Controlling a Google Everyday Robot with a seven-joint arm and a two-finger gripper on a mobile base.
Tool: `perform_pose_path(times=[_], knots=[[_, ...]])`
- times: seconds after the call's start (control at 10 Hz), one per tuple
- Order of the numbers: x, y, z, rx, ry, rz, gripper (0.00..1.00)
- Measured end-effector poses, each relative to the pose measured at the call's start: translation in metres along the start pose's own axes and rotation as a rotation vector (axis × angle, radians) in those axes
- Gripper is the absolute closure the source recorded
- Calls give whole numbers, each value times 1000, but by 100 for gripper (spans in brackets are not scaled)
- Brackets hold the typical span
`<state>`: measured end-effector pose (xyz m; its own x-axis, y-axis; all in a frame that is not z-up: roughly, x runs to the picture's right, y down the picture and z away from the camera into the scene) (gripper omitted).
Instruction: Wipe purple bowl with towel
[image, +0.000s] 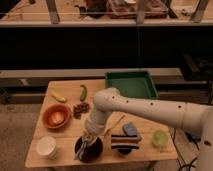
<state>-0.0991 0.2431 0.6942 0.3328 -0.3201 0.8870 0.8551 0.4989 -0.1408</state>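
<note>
The purple bowl (95, 151) sits near the table's front edge, left of centre, dark and nearly black. My gripper (89, 138) points down right over it, at the end of the white arm that reaches in from the right. A pale, faintly striped towel (83, 149) hangs limp from the gripper into the bowl and drapes over its left side. The gripper is shut on the towel's top. The arm and cloth hide much of the bowl's inside.
Around the bowl are a white cup (46, 146), an orange bowl (56, 116), a brown cluster (81, 108), a banana (58, 97) and a green vegetable (83, 92). A striped dark cloth (124, 142), a blue block (131, 130) and a green cup (159, 138) lie right. A green tray (131, 84) stands behind.
</note>
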Motion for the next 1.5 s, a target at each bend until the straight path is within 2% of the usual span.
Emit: perform_pose_path(times=[0.2,0.4,0.6,0.8,0.9,1.0,1.2,1.3,1.5], knots=[[-11,-11,8,-7,-15,-38,100],[-26,3,15,-19,-35,-47,100],[-30,20,19,-29,-48,-30,100],[-19,41,13,-33,-33,28,100],[-9,57,6,-42,-10,70,100],[2,62,-1,-39,11,96,100],[22,58,-13,-32,45,121,100],[26,50,-15,-32,58,112,100],[24,33,-9,-45,61,85,100]])
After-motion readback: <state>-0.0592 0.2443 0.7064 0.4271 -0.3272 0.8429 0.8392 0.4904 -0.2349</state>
